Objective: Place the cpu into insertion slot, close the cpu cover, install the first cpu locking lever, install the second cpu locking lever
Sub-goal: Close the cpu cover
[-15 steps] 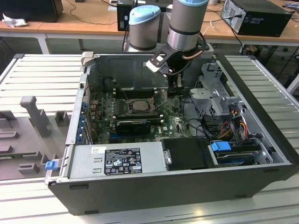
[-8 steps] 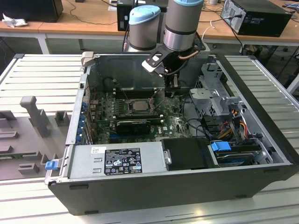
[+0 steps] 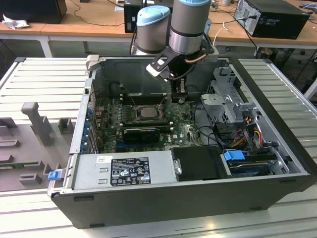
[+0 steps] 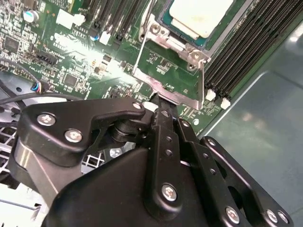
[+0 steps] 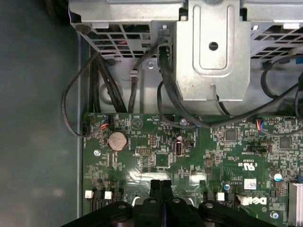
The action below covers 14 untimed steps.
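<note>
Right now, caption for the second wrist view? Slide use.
Shut gripper at the free edge of the open cpu cover; cpu seated in the insertion slot.

1. An open black computer case [image 3: 198,203] lies on a ribbed grey surface [image 3: 39,79].
2. A labelled power supply [image 3: 124,171] lines its near wall.
3. Black cables [image 5: 163,66] run from a metal drive cage [image 5: 208,71] onto the green motherboard [image 5: 227,151].
4. A grey moulded fixture [image 3: 34,119] stands at the exterior view's left.

The cpu [image 4: 201,16] lies in the insertion slot [image 4: 165,21], the cpu cover [image 4: 176,94] beside it. The drive cage [image 3: 225,99] stands at the exterior view's right of the motherboard [image 3: 185,131].
</note>
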{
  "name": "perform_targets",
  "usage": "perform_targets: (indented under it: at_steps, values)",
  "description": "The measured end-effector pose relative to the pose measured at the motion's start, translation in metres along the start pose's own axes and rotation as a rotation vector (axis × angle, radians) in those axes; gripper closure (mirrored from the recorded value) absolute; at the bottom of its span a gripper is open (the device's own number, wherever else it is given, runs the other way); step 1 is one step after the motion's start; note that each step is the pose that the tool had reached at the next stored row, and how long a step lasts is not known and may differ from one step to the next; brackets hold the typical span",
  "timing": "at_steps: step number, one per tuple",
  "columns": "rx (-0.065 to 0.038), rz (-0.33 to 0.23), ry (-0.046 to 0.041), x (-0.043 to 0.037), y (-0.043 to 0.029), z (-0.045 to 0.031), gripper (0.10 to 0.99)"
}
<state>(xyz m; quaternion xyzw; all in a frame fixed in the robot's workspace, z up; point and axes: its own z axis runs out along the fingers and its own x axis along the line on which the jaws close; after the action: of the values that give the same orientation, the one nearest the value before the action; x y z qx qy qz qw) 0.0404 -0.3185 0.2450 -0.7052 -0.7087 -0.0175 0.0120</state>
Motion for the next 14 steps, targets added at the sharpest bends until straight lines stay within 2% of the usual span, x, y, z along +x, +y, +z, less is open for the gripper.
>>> perform_targets:
  at_steps: [10,14]
  values:
    - [0.0,0.0,0.0,0.0001,-0.0068,-0.0001,0.98]
    - [0.0,0.0,0.0,0.0001,-0.0129,0.0,0.98]
